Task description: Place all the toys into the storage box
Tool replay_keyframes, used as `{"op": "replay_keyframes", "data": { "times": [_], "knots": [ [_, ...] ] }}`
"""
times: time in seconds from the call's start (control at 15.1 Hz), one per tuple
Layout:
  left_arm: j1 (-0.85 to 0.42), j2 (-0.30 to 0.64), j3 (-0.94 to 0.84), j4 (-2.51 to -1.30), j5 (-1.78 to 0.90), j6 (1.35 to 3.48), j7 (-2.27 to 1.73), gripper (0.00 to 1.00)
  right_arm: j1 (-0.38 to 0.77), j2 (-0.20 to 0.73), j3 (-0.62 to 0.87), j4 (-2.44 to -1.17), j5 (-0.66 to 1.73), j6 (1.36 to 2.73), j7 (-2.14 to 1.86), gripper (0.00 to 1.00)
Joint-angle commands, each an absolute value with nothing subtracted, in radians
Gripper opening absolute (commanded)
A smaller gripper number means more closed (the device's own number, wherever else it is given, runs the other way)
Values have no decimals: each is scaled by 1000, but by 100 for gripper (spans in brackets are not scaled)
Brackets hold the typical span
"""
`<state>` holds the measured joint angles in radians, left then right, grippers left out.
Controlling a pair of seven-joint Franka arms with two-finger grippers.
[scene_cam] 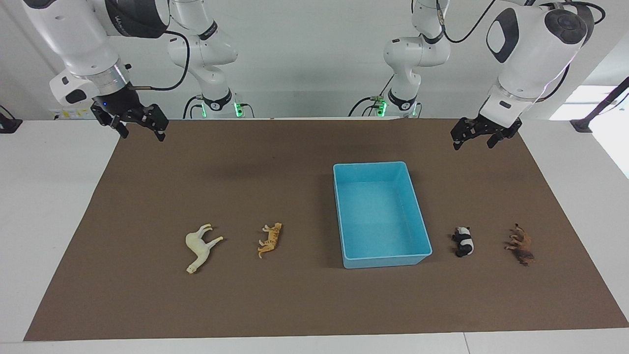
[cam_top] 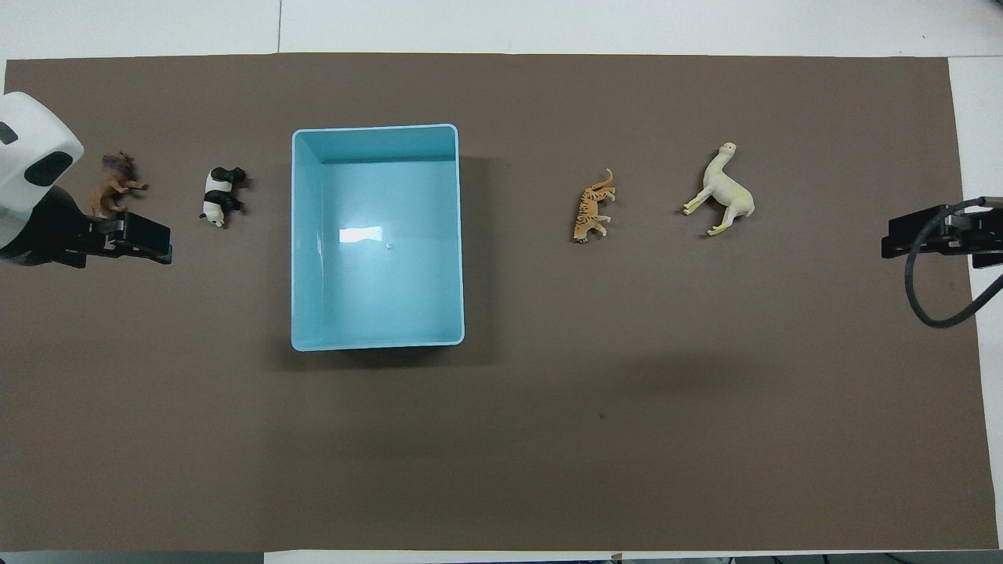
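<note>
The light blue storage box (scene_cam: 378,211) stands empty on the brown mat; it also shows in the overhead view (cam_top: 376,290). The four toys lie on their sides beside its farther end. The cream horse (scene_cam: 201,243) (cam_top: 725,192) and orange tiger (scene_cam: 270,239) (cam_top: 593,207) lie toward the right arm's end. The panda (scene_cam: 463,241) (cam_top: 220,196) and brown lion (scene_cam: 521,244) (cam_top: 112,182) lie toward the left arm's end. My left gripper (scene_cam: 474,140) (cam_top: 149,239) hangs open and empty over the mat near the lion. My right gripper (scene_cam: 140,125) (cam_top: 909,239) hangs open and empty over the mat's edge.
The brown mat (scene_cam: 245,305) covers most of the white table (scene_cam: 49,196). The two arm bases stand at the robots' edge of the table. A black cable (cam_top: 932,298) loops above the right gripper.
</note>
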<state>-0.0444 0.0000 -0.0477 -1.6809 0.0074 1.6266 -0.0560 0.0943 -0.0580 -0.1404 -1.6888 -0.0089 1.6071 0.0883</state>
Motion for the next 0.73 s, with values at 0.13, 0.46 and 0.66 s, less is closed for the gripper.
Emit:
{"op": "replay_keyframes", "data": {
  "times": [0.13,0.46,0.66],
  "knots": [
    [-37,-20,-51,-1698,21,1640,-43,100,86,-74,-132,-1695,9,1592,74,100],
    [-35,-23,-51,-1698,21,1625,-52,100,86,-74,-133,-1695,8,1592,64,100],
    [-26,-31,-48,-1745,21,1720,-98,100,86,-74,-132,-1726,8,1623,-6,100]
  ]
}}
